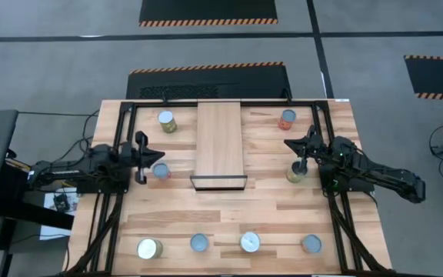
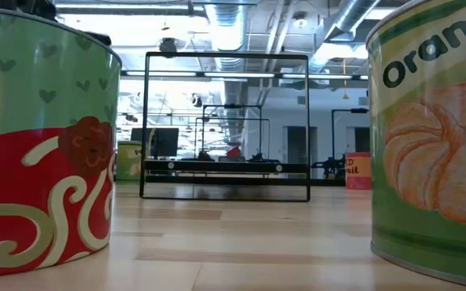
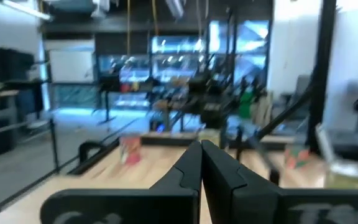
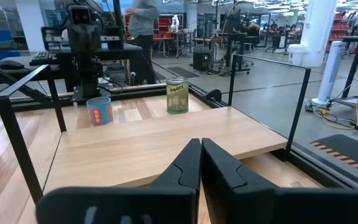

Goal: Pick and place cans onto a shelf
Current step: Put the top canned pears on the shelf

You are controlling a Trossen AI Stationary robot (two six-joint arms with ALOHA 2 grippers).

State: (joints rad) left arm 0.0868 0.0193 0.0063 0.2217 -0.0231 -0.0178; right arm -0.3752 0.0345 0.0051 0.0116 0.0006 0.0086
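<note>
The narrow light-wood shelf board (image 1: pixel 220 145) carries nothing. Eight small cylindrical tins with silver-grey tops (image 1: pixel 198 243) stand scattered on the wooden surface (image 1: pixel 268 211); none is placed, so seemingly the whole task remains. The left claw (image 1: pixel 140 159) and right claw (image 1: pixel 301 154) have their fingers pressed together and hold nothing, each beside a tin.

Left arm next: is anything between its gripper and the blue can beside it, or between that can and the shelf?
Nothing visible. The blue can stands right beside the shut left gripper, and only bare tabletop lies between the can and the shelf. The shelf top is empty. The right gripper waits on the shelf's far side.
</note>
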